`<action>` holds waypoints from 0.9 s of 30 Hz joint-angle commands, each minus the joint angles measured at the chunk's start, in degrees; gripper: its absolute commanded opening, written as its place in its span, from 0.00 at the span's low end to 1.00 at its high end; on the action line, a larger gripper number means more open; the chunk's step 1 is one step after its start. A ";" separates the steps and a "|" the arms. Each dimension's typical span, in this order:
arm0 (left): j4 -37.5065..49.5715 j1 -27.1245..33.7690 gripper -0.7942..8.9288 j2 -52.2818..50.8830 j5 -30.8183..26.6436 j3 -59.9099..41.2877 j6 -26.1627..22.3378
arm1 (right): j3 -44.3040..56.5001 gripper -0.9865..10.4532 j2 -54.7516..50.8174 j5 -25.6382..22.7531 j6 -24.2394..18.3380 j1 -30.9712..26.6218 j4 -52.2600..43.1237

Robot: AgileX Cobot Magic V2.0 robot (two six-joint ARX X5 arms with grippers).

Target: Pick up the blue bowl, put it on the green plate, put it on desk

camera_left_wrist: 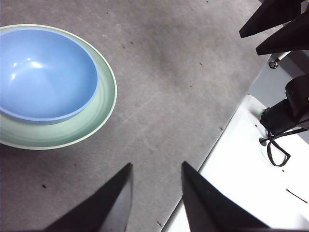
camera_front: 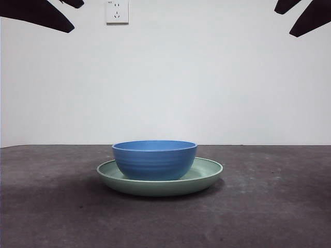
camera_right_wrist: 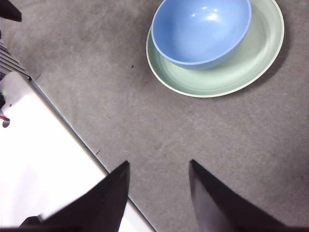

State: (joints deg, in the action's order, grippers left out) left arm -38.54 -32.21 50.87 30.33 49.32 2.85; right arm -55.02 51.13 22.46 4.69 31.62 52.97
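The counter [camera_front: 279, 206], dark, matte and mottled, spans the lower part of the front view. Near its middle lies the green plate [camera_front: 207, 173], wide, shallow and glossy, and the blue bowl [camera_front: 155, 161] sits upright in it, off-centre toward one rim in both wrist views. The left gripper [camera_left_wrist: 155, 193] and right gripper [camera_right_wrist: 158, 191] hang high, well apart from the stack, each with its fingers parted and nothing between them. The bowl looks light, rigid and smooth, probably slick, so a pinch across its thin rim, one finger inside the wall and one outside, seems the surest hold; the plate beneath may slide if nudged. The bowl's foot is hidden inside the plate, and the front view shows the arms only as dark tips at its top corners.
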 commanded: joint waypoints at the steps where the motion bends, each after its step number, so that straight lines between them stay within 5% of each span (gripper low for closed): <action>1: 0.37 -0.33 0.25 0.26 0.31 0.37 -0.44 | -0.37 0.26 0.44 0.07 -0.68 0.52 -0.39; 6: 0.39 -0.33 0.23 0.26 0.31 0.37 -0.44 | -0.37 0.25 0.44 0.07 -0.70 0.52 -0.31; 9: 0.37 -0.33 0.09 0.26 0.31 0.37 -0.46 | -0.37 0.09 0.44 0.04 -0.74 0.52 -0.17; 27: 0.48 -0.33 0.09 0.26 0.31 0.37 -0.46 | -0.39 0.09 0.44 0.00 -0.68 0.50 -0.59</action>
State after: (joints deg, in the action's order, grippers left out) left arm -38.52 -32.21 50.87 30.33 49.32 2.85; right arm -55.02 51.13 22.41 4.49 31.62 52.93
